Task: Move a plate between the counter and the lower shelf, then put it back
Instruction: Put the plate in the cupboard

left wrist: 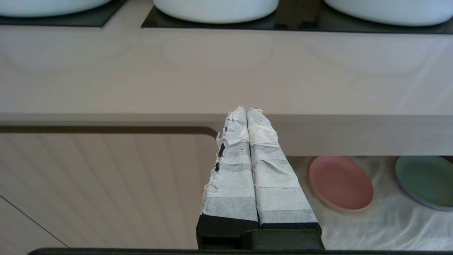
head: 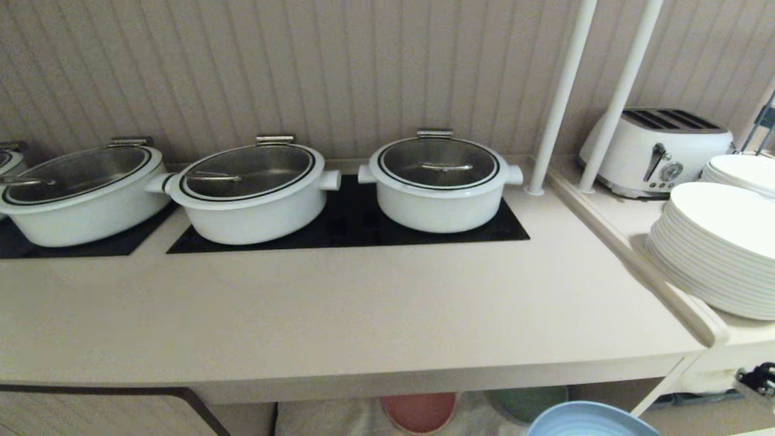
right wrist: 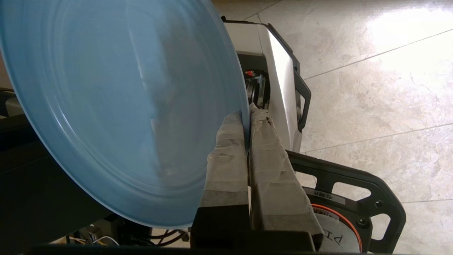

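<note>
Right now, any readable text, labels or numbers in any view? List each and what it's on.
"PI", seen upside down and cut off: on the round orange-ringed label on the robot's base, right wrist view.
Small white sticker on the black frame just above it: print too small to read.
Toaster dial and lever: no legible markings.
Pots, plates, counter: no text.

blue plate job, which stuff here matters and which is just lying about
Part of the job:
- plate, rim pinched in the right gripper
- counter
- lower shelf

Just lying about:
- pink plate, green plate
- pots
- toaster
- white plate stacks
- left gripper, shut, empty
</note>
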{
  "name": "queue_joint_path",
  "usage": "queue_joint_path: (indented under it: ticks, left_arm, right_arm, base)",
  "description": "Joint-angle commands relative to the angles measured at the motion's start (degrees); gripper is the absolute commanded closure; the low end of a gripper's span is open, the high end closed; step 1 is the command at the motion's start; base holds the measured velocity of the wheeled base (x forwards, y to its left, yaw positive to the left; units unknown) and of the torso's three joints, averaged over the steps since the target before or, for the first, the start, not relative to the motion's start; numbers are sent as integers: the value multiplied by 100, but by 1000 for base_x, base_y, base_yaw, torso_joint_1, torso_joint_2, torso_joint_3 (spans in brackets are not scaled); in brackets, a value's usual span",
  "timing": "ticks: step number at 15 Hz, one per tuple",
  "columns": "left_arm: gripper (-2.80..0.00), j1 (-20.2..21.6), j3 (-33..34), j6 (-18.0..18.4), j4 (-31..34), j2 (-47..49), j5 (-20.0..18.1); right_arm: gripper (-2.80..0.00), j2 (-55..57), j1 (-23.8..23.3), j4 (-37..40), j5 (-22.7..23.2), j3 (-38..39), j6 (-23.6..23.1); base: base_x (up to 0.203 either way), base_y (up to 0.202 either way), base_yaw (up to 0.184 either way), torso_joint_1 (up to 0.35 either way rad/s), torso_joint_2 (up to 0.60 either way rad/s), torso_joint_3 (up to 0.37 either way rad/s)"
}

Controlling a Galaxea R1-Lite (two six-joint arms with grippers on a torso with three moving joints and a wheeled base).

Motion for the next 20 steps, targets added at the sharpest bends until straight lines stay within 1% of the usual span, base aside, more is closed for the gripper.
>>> queue_joint_path:
  ticks: [1, 13, 20]
  left_arm:
    - [0, 0, 0, -5, -3, -2, 2]
    - [0, 0, 0, -5, -3, -2, 2]
    - [0, 0, 0, -5, -3, -2, 2]
  right_arm:
    - [0, -6, 1, 24, 15, 13, 7]
    - [0, -13, 1, 32, 15, 39, -2]
    - [0, -13, 1, 32, 15, 39, -2]
  base:
    - [0, 0, 0, -144, 302, 155]
    - [0, 0, 0, -161, 348, 185]
    - [0, 0, 0, -241, 534, 289]
